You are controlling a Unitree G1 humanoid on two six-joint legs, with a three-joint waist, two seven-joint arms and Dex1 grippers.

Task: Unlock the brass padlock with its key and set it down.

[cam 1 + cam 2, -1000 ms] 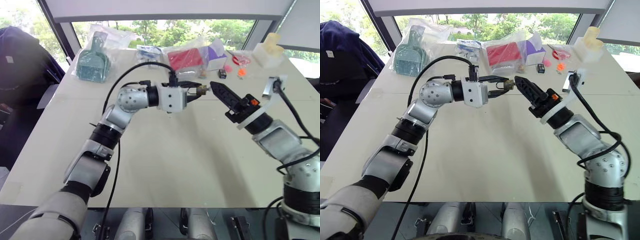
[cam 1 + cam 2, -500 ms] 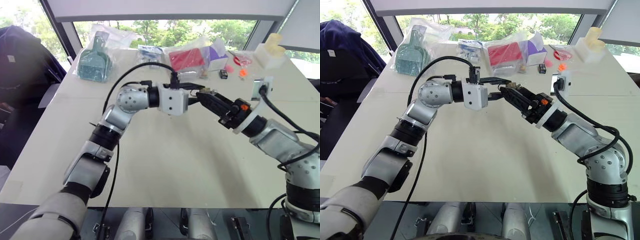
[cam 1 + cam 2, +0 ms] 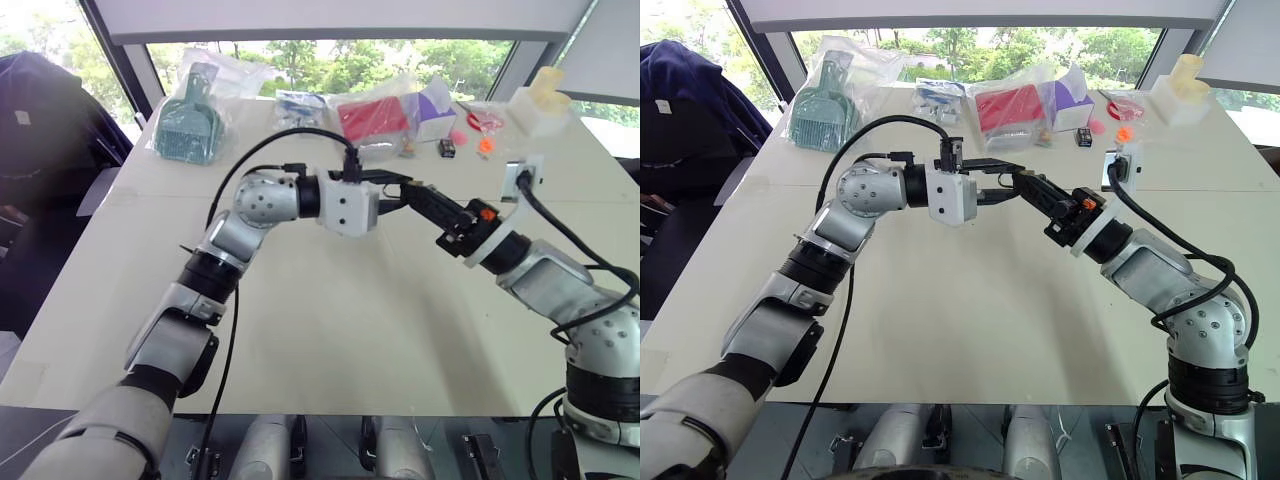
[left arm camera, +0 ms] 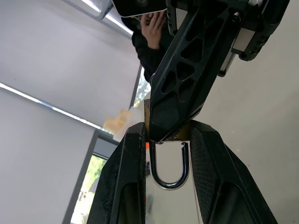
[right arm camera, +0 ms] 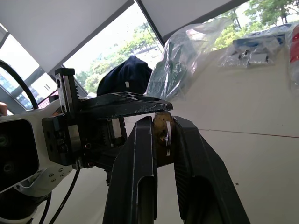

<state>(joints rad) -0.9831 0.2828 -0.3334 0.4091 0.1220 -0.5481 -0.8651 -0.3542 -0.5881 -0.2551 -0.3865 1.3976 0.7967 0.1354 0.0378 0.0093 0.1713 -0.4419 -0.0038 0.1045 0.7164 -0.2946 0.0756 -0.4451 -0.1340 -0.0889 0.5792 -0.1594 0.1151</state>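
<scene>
**Both claws meet on the padlock, mid-air above the tabletop**

The left claw (image 3: 396,190) reaches level toward the robot's right and is clamped shut on the brass padlock (image 4: 170,135). In the left wrist view the lock's silvery shackle (image 4: 169,165) hangs as a U between the two left fingers (image 4: 128,186), while the brass body sits at their tips, mostly hidden.

The right claw (image 3: 418,192) comes in from the right, pointing forward and left, tip to tip with the left one. Its fingers (image 5: 140,168) have pinched nearly together at the lock's outer end, the end with the keyhole. Whether they are on the brass body itself or on a key's head, I cannot tell for sure.

The lock is held up well above the tabletop (image 3: 330,310), with the clutter of bags along the far edge well apart.

Key relation: the lock's long axis runs roughly along the left claw, shackle inward, keyhole end outward facing the right claw. Judgement: the coming move is a handover to the right claw, while the left lets go.
</scene>
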